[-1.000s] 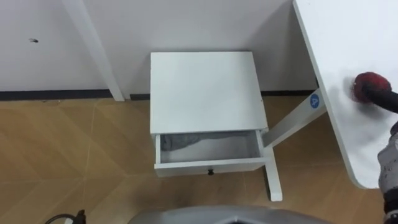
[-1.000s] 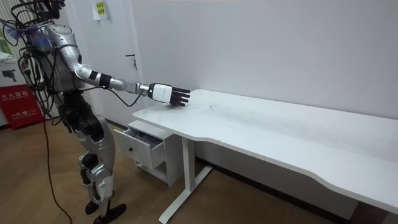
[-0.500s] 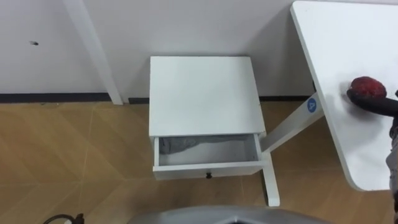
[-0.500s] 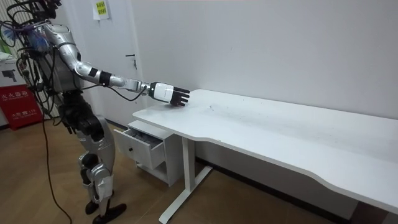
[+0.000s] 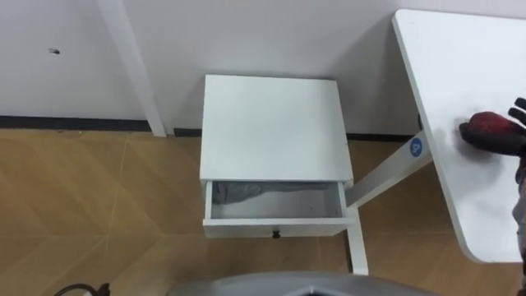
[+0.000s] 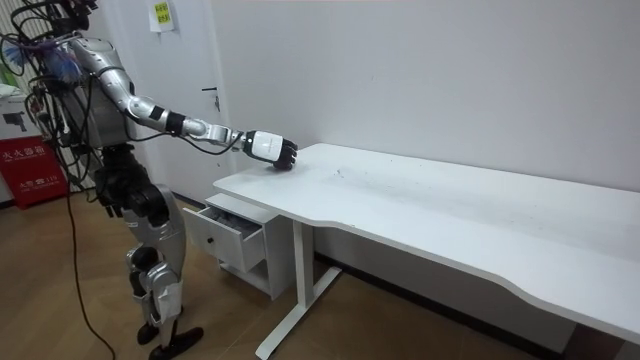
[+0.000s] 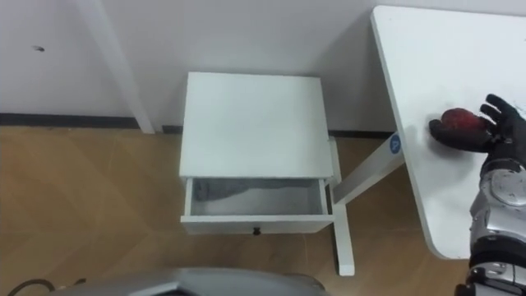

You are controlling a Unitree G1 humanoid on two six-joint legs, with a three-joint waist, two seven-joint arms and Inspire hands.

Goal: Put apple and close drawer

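Fingers (image 7: 500,111) of the right hand (image 7: 505,136) were curled round the red apple (image 7: 454,123) on the counter (image 7: 427,49).

In the room view the robot stood off the counter's short end, its right arm stretched level over that end. A white cabinet (image 7: 251,123) stood on the wood floor just beside the counter's end, on the robot's left of it and against the wall. Its drawer (image 7: 255,220) was pulled out toward the robot, with a small dark knob (image 7: 256,231) at the middle of the front. A grey cloth (image 7: 215,194) lay in the half of the drawer farther from the counter. The apple sat on the counter near that end's edge, well apart from the drawer, with the hand closed on the side away from the cabinet.
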